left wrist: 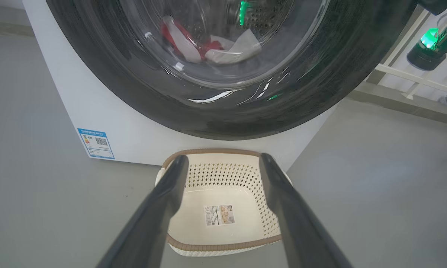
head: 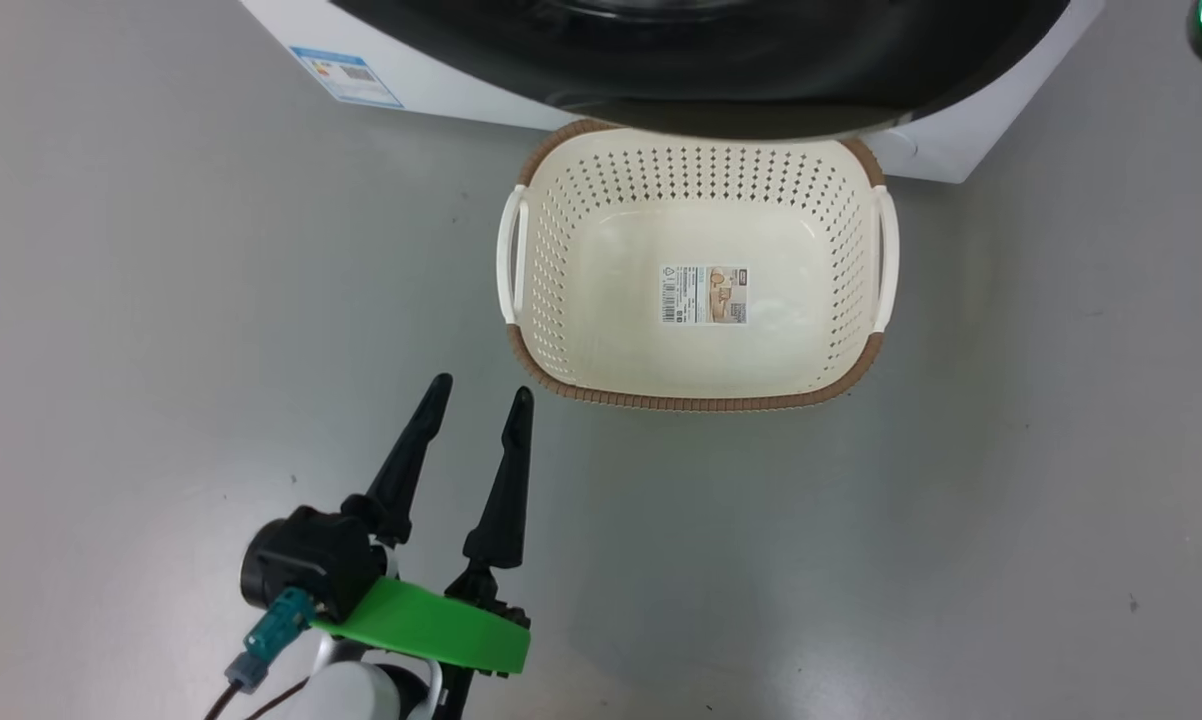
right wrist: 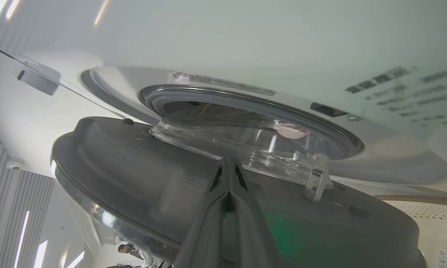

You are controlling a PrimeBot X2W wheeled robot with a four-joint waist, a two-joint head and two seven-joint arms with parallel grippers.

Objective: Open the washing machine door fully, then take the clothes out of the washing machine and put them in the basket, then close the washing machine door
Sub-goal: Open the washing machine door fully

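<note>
Currently, the small cream-white perforated plastic basket (head: 701, 402) with a brown woven-look rim is placed on the grey floor (head: 161, 300), just before the big white washing machine (head: 441, 85). The large round door (head: 761, 80) with a glossy black rim is seen partly open, over the basket's far edge. Red and white clothes (left wrist: 208, 48) are seen inside, through the glass. The left fingers (head: 411, 455) are spread wide and empty, near the basket. The right fingers (right wrist: 210, 223) are pressed together at the door's grey inner side.

I see a blue label (head: 346, 76) with a square code on the washing machine (head: 431, 85). A paper label (head: 704, 294) with a bar code lies in the basket (head: 601, 190). I cannot read their tiny words.
</note>
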